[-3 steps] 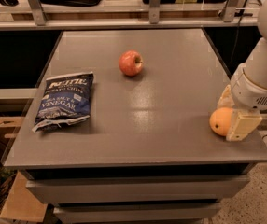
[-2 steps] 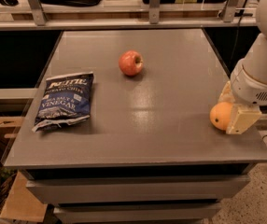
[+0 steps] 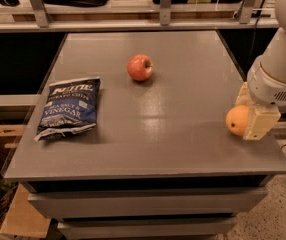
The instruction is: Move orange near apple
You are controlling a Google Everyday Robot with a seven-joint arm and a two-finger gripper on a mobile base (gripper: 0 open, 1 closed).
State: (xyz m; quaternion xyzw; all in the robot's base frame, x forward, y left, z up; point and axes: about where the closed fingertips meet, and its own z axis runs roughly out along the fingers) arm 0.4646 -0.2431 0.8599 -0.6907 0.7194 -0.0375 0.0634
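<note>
The orange [image 3: 236, 119] is a round orange-yellow fruit at the right edge of the grey table [image 3: 173, 109], held between the cream fingers of my gripper [image 3: 247, 115]. The gripper is shut on it, just above the table top. The red apple [image 3: 140, 67] with yellowish patches sits upright near the table's middle back, far to the left of the orange and apart from it.
A dark blue bag of salt and vinegar chips [image 3: 69, 108] lies flat at the table's left side. Shelving with metal posts [image 3: 165, 4] runs along the back. The table's right edge is right under the gripper. Drawers sit below the front edge.
The gripper with the orange has shifted slightly up and back along the right edge. Apple and chip bag have not moved.
</note>
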